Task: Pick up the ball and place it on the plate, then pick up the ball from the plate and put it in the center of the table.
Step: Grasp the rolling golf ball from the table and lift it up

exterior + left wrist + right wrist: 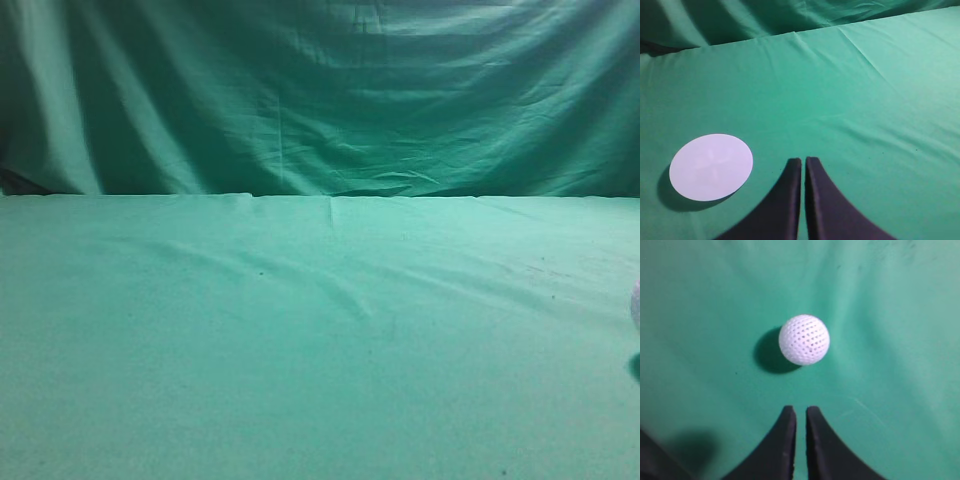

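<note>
While jaws nearly meet | dimpled round ball (804,339) | wrinkled cloth table (900,315)

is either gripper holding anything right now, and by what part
Nothing is held. The left gripper and right gripper are both shut on nothing; the ball lies free on the table.
</note>
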Available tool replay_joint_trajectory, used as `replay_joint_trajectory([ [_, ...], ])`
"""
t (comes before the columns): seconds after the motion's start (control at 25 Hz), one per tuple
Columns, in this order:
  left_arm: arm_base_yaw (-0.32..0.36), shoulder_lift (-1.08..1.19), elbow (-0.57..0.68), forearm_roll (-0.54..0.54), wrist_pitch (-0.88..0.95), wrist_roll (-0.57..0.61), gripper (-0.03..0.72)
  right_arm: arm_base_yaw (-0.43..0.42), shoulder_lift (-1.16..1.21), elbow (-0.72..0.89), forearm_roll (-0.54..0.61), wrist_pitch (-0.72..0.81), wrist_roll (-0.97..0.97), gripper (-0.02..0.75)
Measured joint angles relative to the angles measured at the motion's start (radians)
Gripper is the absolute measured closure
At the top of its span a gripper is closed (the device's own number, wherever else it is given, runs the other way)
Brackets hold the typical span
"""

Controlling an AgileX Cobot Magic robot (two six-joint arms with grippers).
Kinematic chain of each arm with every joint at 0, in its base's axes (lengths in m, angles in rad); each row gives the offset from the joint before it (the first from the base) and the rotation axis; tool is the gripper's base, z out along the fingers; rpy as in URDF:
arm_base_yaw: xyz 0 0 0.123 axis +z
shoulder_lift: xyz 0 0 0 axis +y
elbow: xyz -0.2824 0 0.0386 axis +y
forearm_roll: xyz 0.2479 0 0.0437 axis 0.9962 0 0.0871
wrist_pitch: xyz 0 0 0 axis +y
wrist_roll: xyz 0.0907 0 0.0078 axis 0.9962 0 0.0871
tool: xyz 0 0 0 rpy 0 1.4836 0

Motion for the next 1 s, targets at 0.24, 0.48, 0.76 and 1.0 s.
replay_joint_trajectory([
  [0.24,0.000,0.000,0.000,0.000,-0.001,0.000,0.688,0.002,0.129,0.000,0.037,-0.138,0.046,0.234],
  [0.48,0.000,0.000,0.000,0.000,-0.002,0.000,0.688,0.002,0.239,-0.001,0.039,-0.248,0.141,0.146],
  [0.76,0.000,0.000,0.000,0.000,-0.002,0.000,0.688,0.002,0.374,-0.004,0.028,-0.302,0.147,0.211],
  [1.0,0.000,0.000,0.000,0.000,-0.002,0.000,0.688,0.002,0.399,-0.035,-0.003,-0.299,0.147,0.411],
])
